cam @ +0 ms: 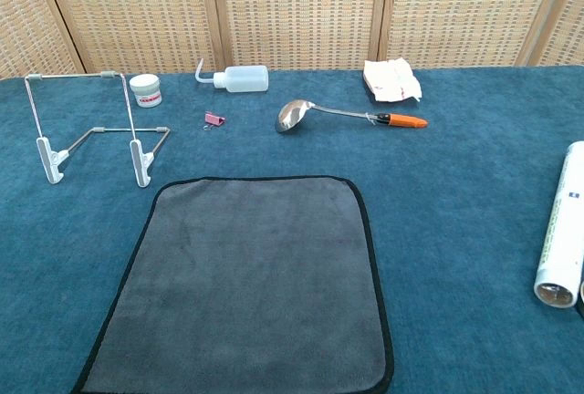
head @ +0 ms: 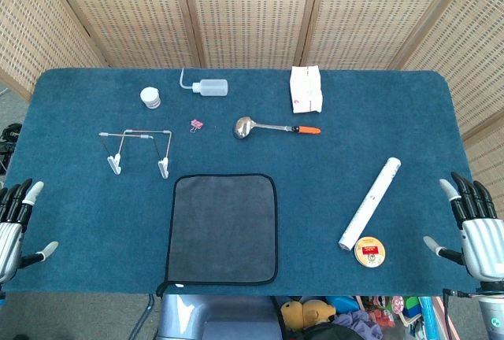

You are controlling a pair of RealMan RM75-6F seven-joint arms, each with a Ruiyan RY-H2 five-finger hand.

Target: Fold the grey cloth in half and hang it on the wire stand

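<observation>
The grey cloth (head: 223, 228) (cam: 248, 286) lies flat and unfolded near the table's front edge, edged in black. The wire stand (head: 138, 151) (cam: 91, 129) stands upright to its far left, apart from the cloth. My left hand (head: 16, 226) hovers at the table's left front edge, fingers spread and holding nothing. My right hand (head: 475, 230) is at the right front edge, fingers likewise apart and empty. Neither hand shows in the chest view.
Behind the cloth lie a pink binder clip (head: 196, 124), a ladle with an orange handle (head: 272, 127), a squeeze bottle (head: 209, 86), a small white jar (head: 150, 97) and a white packet (head: 305, 88). A white tube (head: 370, 202) and a round tin (head: 369, 251) lie at the right.
</observation>
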